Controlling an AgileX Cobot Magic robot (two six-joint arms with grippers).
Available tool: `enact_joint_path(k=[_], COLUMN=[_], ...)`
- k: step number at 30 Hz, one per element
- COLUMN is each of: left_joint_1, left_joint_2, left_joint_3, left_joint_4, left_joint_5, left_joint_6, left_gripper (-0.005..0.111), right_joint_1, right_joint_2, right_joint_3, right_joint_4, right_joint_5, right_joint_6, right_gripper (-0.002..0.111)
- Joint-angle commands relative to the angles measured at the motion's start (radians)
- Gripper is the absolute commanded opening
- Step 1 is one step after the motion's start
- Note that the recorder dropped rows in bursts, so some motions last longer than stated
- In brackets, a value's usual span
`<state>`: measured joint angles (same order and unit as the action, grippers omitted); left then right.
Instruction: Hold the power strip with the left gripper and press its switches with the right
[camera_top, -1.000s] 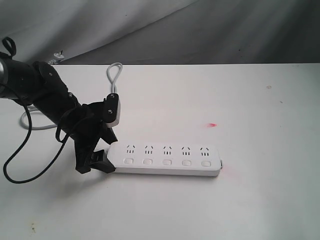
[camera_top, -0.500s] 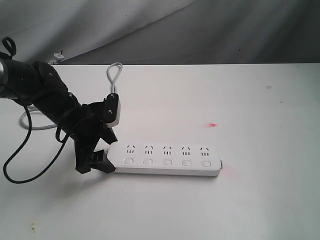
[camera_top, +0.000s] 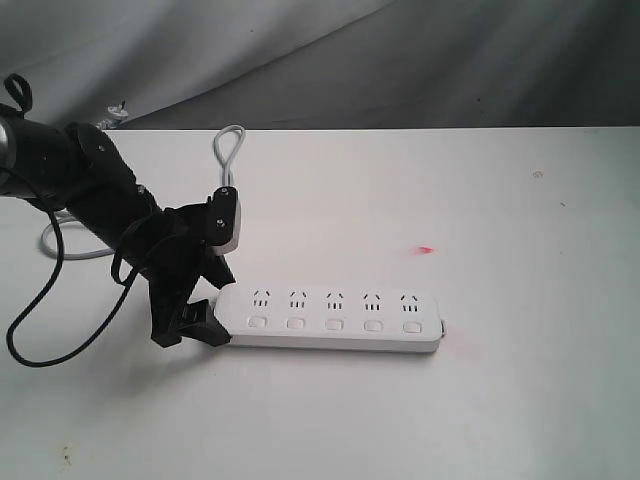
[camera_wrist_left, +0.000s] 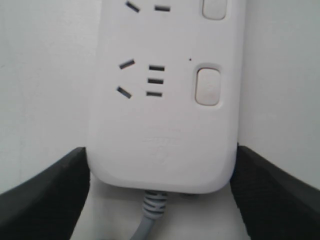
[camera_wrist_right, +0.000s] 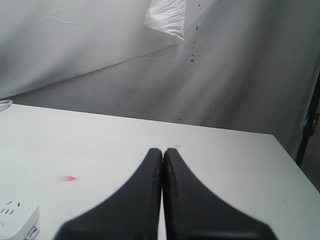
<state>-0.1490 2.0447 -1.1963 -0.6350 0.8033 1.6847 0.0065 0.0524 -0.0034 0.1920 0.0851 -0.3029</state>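
On table (camera_top: 420, 420), power strip (camera_top: 330, 320) lying left-right, cord (camera_wrist_left: 149, 216) end leftward, between open jaws of left gripper (camera_top: 222, 308), right gripper (camera_wrist_right: 162, 151) closed

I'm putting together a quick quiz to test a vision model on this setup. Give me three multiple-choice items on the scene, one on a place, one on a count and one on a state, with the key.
1. Which part of the power strip does the left gripper flank?
A) the end where the cord leaves
B) the end away from the cord
C) the middle

2. How many switches are on the strip?
A) three
B) five
C) seven

3. How do the right gripper jaws stand?
A) wide open
B) shut, holding nothing
C) shut on the cord

Key:
1 A, since the left wrist view shows a finger on each side of the cord end.
2 B, since the exterior view shows five in one row.
3 B, since its fingers meet above the bare table.
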Motion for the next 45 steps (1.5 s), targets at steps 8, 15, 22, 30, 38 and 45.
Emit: enact_joint_path(k=[8, 15, 22, 30, 38, 45], left_joint_1=[-0.001, -0.001, -0.001, -0.001, -0.001, -0.001], left_joint_2=[-0.003, -0.068, -0.314, -0.656, -0.881, -0.971], left_joint_3=[0.000, -0.002, -0.002, -0.002, -0.002, -0.002], left_joint_4=[-0.013, 0.020, 0.057, 0.077, 0.077, 0.077], left_joint_5=[-0.043, -0.035, -0.046, -0.036, -0.021, 0.090], left_joint_6=[-0.020, -0.104, -0.182, -0.402, -0.565, -0.588], left_gripper=[0.089, 0.096, 0.096, 0.074, 0.000, 0.000], right_joint_1=[-0.007, -0.007, -0.007, -0.007, -0.007, -0.007], right_joint_2=[-0.005, -0.005, -0.005, -0.005, -0.005, -0.005], right_joint_3=[0.003, 0.003, 0.003, 0.003, 0.003, 0.003], right_joint_4=[-0.007, -0.007, -0.007, -0.007, -0.007, -0.007], right_joint_5=[0.006, 0.006, 0.006, 0.006, 0.006, 0.006], right_joint_6=[0.002, 0.002, 0.002, 0.005, 0.005, 0.005], right_gripper=[0.000, 0.000, 0.000, 0.000, 0.000, 0.000])
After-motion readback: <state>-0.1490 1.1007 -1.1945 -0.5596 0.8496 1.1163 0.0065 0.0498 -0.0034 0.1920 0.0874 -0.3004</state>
